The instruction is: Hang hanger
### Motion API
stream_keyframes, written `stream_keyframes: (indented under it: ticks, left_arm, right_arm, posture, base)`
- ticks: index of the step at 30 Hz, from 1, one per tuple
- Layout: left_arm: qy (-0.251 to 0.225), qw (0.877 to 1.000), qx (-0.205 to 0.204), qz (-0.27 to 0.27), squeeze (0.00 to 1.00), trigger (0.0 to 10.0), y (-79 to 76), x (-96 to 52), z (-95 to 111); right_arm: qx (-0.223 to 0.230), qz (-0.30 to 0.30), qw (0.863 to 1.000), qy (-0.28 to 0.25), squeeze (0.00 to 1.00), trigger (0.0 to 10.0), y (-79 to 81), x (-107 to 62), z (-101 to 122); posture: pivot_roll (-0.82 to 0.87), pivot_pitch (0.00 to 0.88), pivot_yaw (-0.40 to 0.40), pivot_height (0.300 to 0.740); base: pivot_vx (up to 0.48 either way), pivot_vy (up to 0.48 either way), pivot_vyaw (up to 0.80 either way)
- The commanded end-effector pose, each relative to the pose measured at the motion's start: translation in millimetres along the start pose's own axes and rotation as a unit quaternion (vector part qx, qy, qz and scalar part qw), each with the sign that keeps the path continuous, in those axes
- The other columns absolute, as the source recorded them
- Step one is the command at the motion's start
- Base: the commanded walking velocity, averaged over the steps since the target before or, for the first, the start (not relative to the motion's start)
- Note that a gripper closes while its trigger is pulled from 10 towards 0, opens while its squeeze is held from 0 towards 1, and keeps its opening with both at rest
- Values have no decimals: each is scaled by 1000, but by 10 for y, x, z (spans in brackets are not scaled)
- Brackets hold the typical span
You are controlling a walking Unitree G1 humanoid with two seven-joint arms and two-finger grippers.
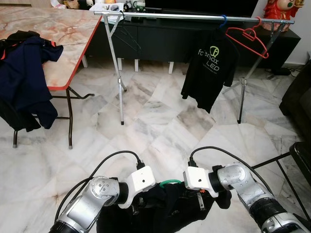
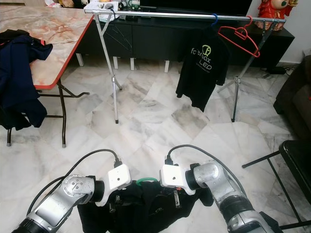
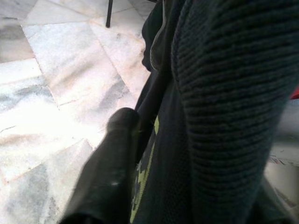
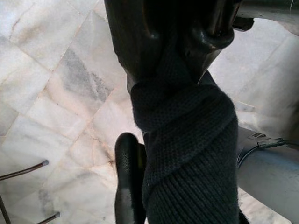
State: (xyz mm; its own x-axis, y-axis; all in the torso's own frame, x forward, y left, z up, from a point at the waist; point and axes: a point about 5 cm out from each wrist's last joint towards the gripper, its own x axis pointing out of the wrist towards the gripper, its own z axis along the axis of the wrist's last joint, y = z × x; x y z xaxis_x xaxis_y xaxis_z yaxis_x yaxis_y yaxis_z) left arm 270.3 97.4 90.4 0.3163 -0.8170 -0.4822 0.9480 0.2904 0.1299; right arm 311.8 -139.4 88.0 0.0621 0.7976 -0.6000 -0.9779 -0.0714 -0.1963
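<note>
Left eye view: a green hanger (image 1: 171, 182) shows as a hook rising from a dark garment (image 1: 160, 208) held low in front of the robot, between its two wrists. The left gripper (image 3: 140, 140) is open around the garment's edge, where yellow-green print is too cropped to read. The right gripper (image 4: 161, 70) pinches a twisted roll of the same knit cloth between its fingers (image 4: 131, 186).

Well ahead stands a metal clothes rail (image 1: 194, 17). A black T-shirt (image 1: 210, 73) hangs from it on a blue hook, its chest printed with a round logo and pale lettering ending in "LED"; the rest is not clear. Just beside it, an empty red hanger (image 1: 247, 40) hangs tilted. At the left, a marble-topped folding table (image 1: 53, 34) with a red edge carries a dark blue jacket (image 1: 24, 73) draped over its side. A black chair frame (image 1: 291, 165) stands at the right on the marble floor (image 1: 155, 126).
</note>
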Motion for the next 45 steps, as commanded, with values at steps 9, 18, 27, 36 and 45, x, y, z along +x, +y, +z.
stream_keyframes:
  ticks: [9,18,27,36,45]
  left_arm:
    - [2,1000,-9,-15,0,0,-41,1,-29]
    - [-1,1000,-9,-16,0,0,-39,-8,-30]
    - [-2,1000,-14,-16,0,0,-34,-30,-31]
    - [0,1000,-19,-21,0,0,-50,-41,-45]
    - [2,999,-26,-27,0,0,-69,-53,-57]
  right_arm:
    - [-3,-25,999,-22,0,0,-63,-46,65]
    - [-2,-30,999,-18,0,0,-70,-48,59]
    - [0,-33,999,-14,0,0,-72,-49,46]
    - [-1,-38,999,-10,0,0,-76,-55,38]
    - [0,-38,999,-9,0,0,-75,-52,34]
  posture:
    - [48,150,-70,740]
    - [48,151,-70,740]
    - [50,152,-71,740]
    - [49,152,-71,740]
    - [50,154,-71,740]
  base:
    - [0,0,0]
    - [0,0,0]
    - [0,0,0]
    - [0,0,0]
    - [0,0,0]
